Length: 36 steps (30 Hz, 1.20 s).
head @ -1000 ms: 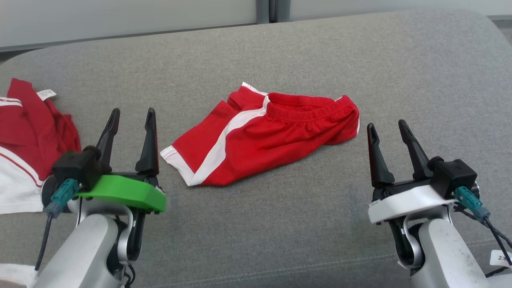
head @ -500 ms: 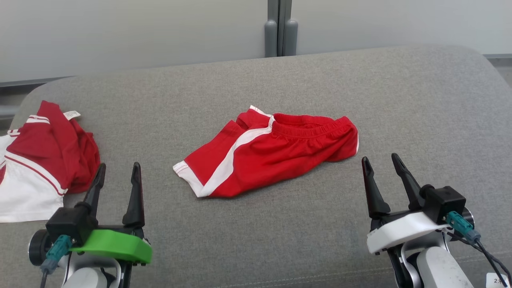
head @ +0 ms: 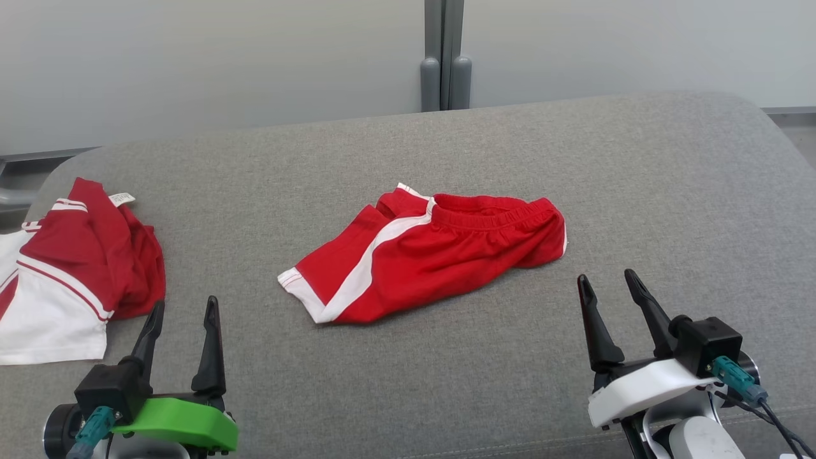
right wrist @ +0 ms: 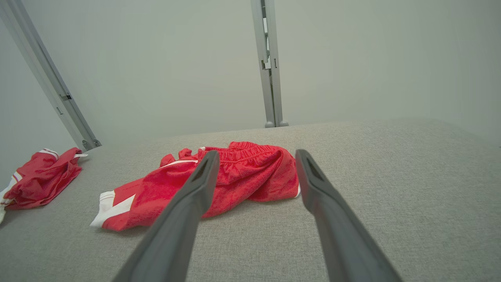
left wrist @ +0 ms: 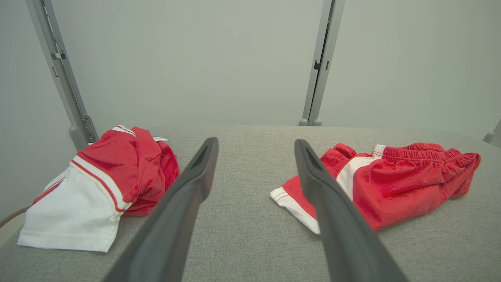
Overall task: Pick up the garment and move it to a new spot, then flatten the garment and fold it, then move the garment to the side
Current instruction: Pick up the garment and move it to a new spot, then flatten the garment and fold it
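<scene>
Shorts (head: pixel 427 255) lie loosely doubled at the cushion (head: pixel 637 191) centre, touched by nothing. Left gripper (head: pixel 184 303) and right gripper (head: pixel 605 276) hang empty before them, fingers apart. Pickup, flattening, folding and moving aside all seem left.

- red shorts (head: pixel 433 255): soft knit cloth, matt, gathered waistband
- grey cushion (head: pixel 637 178): coarse woven fabric
- left gripper (head: pixel 182 312) fingers: smooth matt black plastic

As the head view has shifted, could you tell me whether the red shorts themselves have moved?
No. The shorts lie the same way, equally far from the shirt on the left; only the camera moved.
</scene>
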### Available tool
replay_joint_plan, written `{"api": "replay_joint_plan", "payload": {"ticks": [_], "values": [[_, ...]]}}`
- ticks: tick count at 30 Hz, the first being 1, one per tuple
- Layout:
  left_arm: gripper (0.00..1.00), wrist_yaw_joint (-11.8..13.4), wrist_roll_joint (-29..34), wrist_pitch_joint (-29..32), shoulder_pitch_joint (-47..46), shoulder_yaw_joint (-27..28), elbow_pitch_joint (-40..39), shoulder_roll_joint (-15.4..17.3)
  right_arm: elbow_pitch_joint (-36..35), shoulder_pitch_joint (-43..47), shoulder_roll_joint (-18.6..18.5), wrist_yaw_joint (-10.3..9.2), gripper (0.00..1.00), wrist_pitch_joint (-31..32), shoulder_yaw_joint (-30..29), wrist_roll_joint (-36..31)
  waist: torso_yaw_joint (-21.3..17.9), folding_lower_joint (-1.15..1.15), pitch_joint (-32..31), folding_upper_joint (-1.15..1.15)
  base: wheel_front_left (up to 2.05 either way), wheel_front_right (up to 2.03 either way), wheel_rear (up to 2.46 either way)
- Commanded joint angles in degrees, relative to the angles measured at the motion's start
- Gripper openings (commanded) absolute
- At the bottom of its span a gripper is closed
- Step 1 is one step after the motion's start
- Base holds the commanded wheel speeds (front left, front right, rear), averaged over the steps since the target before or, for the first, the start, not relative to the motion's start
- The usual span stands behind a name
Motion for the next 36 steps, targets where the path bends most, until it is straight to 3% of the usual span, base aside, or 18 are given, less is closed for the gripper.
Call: {"api": "replay_joint_plan", "payload": {"ticks": [1,10,16,30,36], "values": [[1.00,-0.39,0.77,-0.21,0.70,0.48,0.21,-0.21,-0.37,0.85,-0.15,-0.02,1.00,0.25,-0.04,-0.05,0.07,0.00,0.13,0.00,0.00,0.00,0.00],[1.00,-1.04,0.91,-0.18,-1.06,0.27,1.47,-1.33,0.04,-0.75,-0.48,-0.02,1.00,1.50,-0.37,0.58,1.95,0.00,1.22,0.00,0.00,0.00,0.00],[1.00,-1.40,0.93,0.78,-3.77,-0.83,1.74,-2.32,2.12,-5.35,-2.69,-0.02,1.00,3.29,0.50,2.14,5.11,0.00,4.50,0.00,0.00,0.00,0.00],[1.00,-4.87,2.57,1.72,-12.65,-6.91,2.72,-7.11,15.16,-26.24,-13.76,-0.04,1.00,10.00,12.34,8.33,15.43,0.00,15.95,0.00,0.00,0.00,0.00],[1.00,-5.68,2.66,0.82,-14.92,-7.13,4.48,-8.69,19.20,-33.78,-17.47,-0.04,1.00,15.94,19.75,12.10,17.49,0.00,19.19,0.00,0.00,0.00,0.00]]}}
